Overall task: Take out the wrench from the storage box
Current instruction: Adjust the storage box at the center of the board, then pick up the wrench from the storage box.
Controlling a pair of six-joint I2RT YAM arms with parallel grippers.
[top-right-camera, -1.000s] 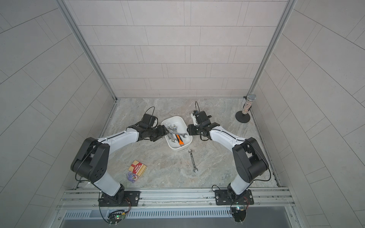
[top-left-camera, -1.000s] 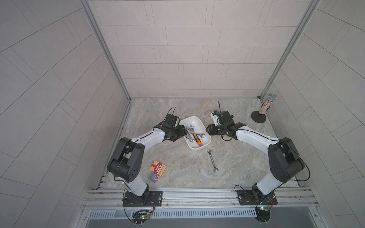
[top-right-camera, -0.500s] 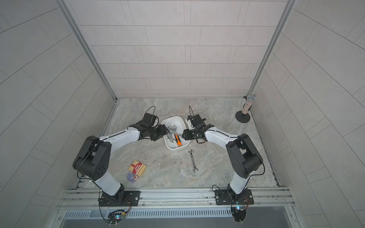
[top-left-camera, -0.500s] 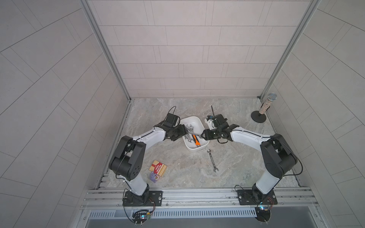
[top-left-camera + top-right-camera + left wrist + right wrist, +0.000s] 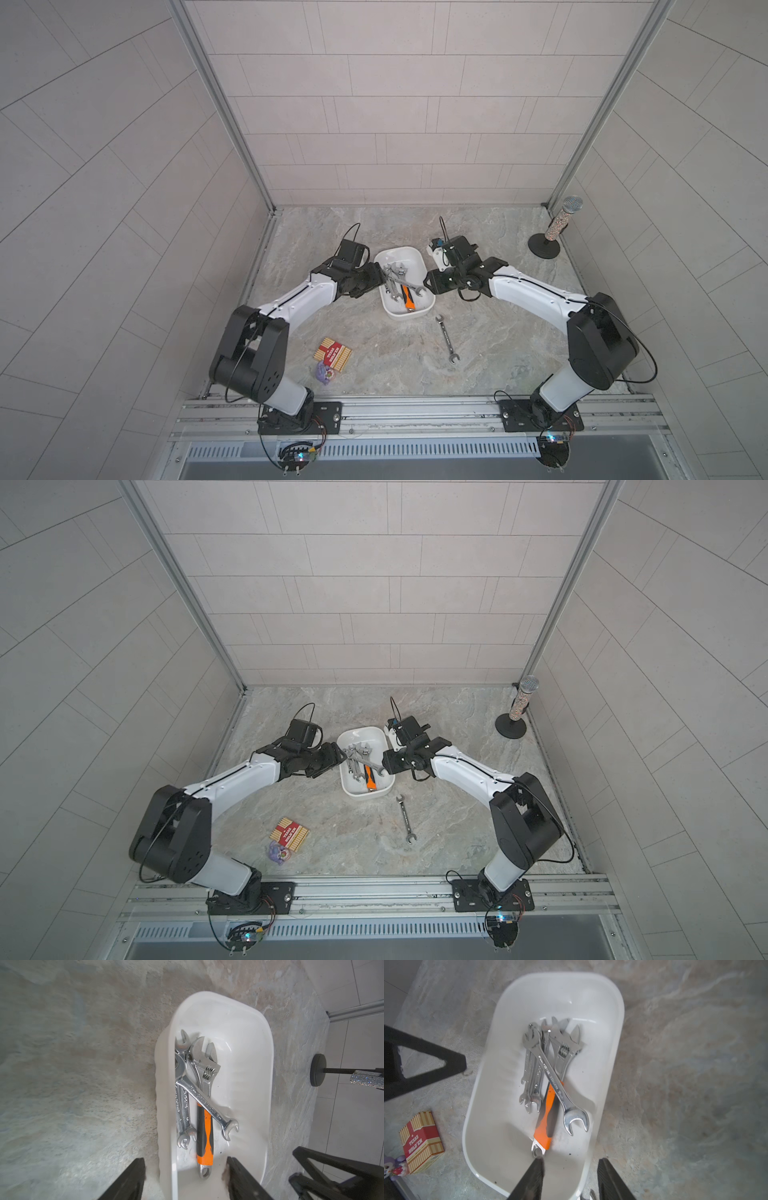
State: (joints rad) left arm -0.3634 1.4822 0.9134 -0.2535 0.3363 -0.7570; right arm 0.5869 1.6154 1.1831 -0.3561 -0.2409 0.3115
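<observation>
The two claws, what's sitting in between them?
The white storage box, with wrenches inside, sits between the left claw and right claw; both top views show it.

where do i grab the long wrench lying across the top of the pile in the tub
Take the long wrench by its shank behind the open head, coming down from above with the jaws across its narrow width. It lies topmost, crossing the orange-handled wrench, so that stretch looks raised off the storage box floor and nothing covers it.
</observation>
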